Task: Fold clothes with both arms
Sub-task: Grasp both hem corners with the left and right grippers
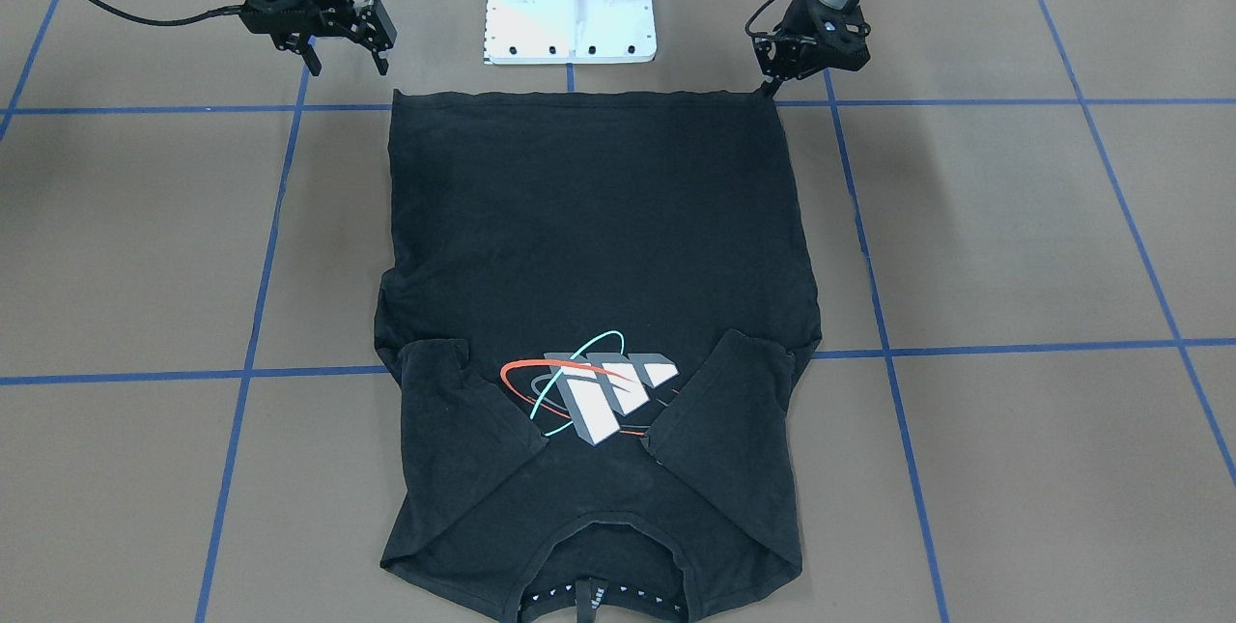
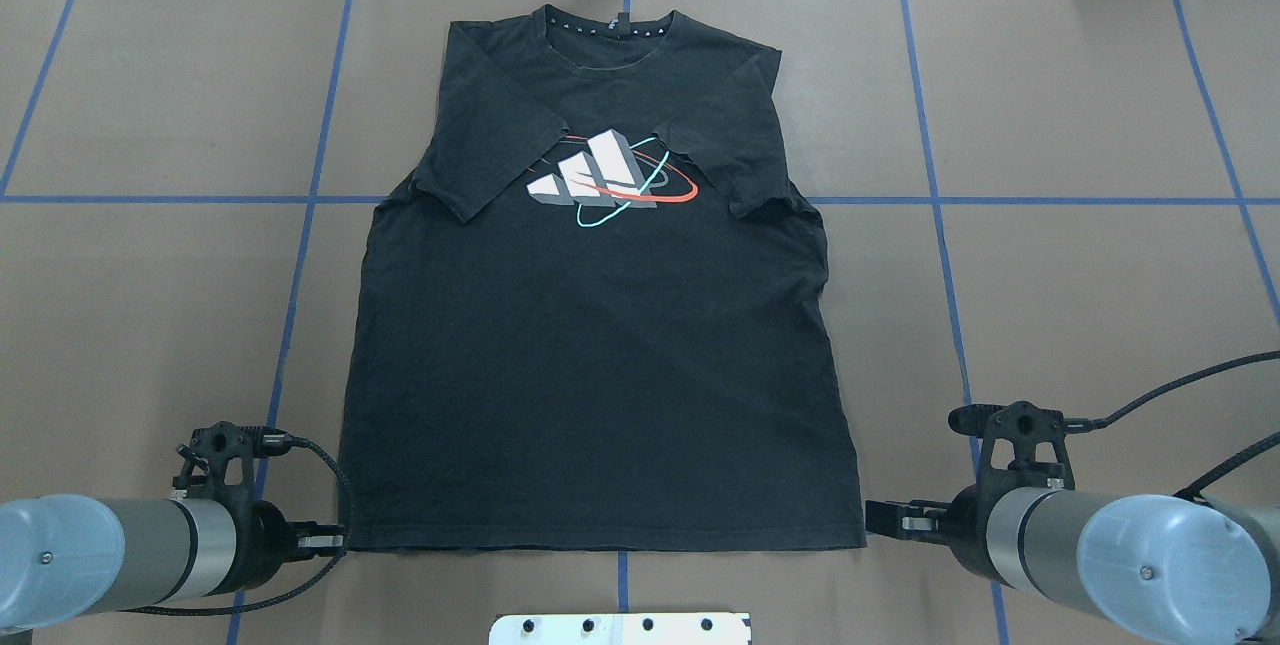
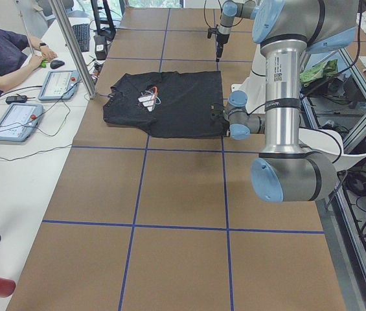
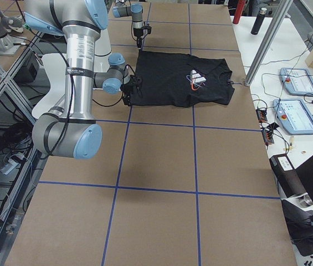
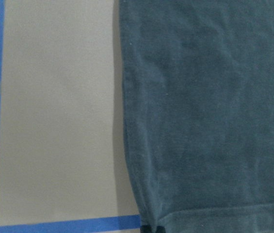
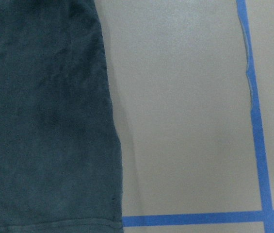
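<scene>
Both hem corners of the T-shirt (image 1: 589, 237) likely needed even pinches; right hand (image 1: 348, 66) hung released nearby, left hand (image 1: 771, 88) touched its corner, grip unclear.

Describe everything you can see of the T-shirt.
The T-shirt is black, knit-looking, lying flat, face up on the table, collar away from the robot. Both sleeves are folded inward, overlapping a red, teal and white graphic. The left gripper pinches one hem corner; the right gripper, open, hangs near the other.
</scene>
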{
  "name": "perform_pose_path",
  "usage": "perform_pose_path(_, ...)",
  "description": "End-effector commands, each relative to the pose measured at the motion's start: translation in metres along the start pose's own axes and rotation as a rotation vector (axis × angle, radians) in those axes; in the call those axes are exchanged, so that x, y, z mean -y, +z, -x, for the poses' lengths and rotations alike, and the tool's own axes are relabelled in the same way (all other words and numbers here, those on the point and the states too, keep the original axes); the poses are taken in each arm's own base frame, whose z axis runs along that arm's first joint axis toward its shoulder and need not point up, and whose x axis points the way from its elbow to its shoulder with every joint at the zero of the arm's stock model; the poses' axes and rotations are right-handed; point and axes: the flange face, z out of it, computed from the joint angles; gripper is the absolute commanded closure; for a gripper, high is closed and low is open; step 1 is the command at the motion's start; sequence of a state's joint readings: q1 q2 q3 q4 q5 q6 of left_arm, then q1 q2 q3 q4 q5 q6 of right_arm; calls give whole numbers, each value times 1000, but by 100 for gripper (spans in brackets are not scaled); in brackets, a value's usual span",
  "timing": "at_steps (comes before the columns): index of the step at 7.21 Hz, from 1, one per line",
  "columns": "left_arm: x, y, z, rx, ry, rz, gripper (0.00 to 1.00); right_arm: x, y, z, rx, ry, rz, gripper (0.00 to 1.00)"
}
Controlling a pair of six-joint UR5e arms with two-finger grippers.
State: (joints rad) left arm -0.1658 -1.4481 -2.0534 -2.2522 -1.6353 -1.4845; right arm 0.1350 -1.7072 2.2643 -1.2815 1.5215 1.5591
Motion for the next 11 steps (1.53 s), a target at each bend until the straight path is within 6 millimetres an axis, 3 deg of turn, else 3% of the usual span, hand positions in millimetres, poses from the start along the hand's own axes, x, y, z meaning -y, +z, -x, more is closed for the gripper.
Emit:
perform_pose_path(1, 0, -5, -5, -14, -1, -3, 100, -15, 22, 7, -13, -24, -15, 1)
perform_pose_path(2, 1, -9, -8, -24, 0, -8, 100, -18, 32, 31, 16, -21, -28, 2)
perform_pose_path(3, 1, -14, -12, -35, 2, -11, 100, -22, 47, 42, 15, 29, -49, 8)
perform_pose_path(4, 1, -14, -12, -34, 2, -14, 100, -27, 46, 50, 28, 38, -45, 14)
perform_pose_path(6, 1, -15, -12, -36, 3, -14, 100, -31, 49, 48, 15, 30, -47, 29)
perform_pose_path(11, 1, -18, -14, -40, 1, -16, 100, -35, 59, 37, -20, 16, -61, 48)
